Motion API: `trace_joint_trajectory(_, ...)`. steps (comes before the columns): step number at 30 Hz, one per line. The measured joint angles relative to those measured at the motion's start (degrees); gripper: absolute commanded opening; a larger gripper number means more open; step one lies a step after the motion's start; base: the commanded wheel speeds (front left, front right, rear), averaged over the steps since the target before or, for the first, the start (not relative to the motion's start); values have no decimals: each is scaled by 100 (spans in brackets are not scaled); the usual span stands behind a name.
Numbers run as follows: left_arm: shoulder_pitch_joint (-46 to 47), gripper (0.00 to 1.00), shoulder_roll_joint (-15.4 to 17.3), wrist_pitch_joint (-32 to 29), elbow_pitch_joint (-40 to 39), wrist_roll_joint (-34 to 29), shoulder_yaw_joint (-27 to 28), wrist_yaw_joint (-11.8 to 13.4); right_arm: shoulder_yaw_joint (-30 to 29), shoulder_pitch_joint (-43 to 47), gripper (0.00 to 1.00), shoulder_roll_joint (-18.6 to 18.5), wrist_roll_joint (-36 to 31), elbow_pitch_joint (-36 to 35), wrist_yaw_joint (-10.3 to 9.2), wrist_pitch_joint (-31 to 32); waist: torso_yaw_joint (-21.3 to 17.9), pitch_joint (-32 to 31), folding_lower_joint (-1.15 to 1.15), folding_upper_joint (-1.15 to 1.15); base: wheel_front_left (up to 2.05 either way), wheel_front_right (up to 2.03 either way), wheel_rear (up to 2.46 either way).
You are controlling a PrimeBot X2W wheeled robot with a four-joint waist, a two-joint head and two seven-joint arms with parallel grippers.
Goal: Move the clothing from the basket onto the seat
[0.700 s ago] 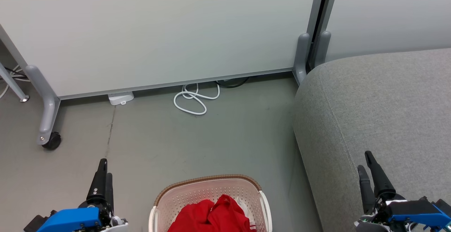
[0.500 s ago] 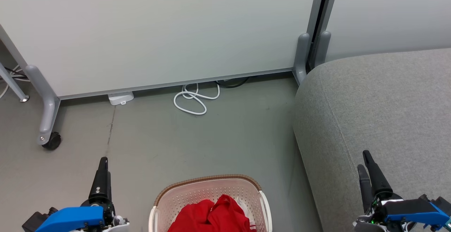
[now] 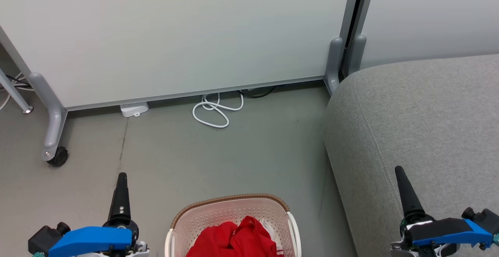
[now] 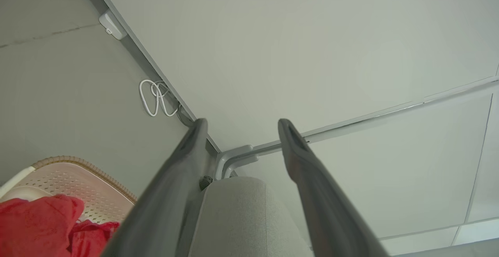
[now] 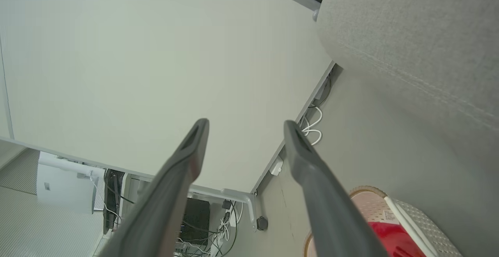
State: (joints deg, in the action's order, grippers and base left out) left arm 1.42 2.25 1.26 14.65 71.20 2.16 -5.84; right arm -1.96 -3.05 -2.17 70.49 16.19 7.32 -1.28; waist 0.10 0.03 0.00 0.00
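The clothing [image 3: 234,237] is a crumpled red heap with a bit of white trim, lying in the cream perforated basket [image 3: 230,200] on the floor at the bottom centre of the head view. The grey seat [image 3: 421,112] takes up the right side. My left gripper [image 3: 121,179] hovers over the floor left of the basket. My right gripper [image 3: 399,173] hangs over the seat's front left part. In the wrist views the left gripper [image 4: 242,123] and right gripper [image 5: 246,123] both stand open and hold nothing. The garments' lettering is hidden.
A white partition panel runs along the back on a grey foot with a caster [image 3: 54,151]. A white cable coil [image 3: 214,110] and a small white box [image 3: 133,109] lie at its base. Two grey posts [image 3: 335,62] stand at the seat's far corner.
Both grippers have rolled at the wrist, so each pair of fingers now lines up edge-on in the head view. The left has shifted slightly right, the right slightly left. Basket and clothing are unmoved.
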Motion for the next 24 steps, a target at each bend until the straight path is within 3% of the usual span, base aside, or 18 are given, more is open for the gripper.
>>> trace_joint_trajectory(9,-16,100,3,191,-66,-1021,-104,70,75,0,100,-4,-1177,-77,0,-187,17,-10,0,0,0,0,0)
trace_joint_trajectory(24,-101,100,111,452,-180,-2794,-308,81,109,1,100,-12,-2595,-116,1,-447,53,-26,0,0,0,0,0)
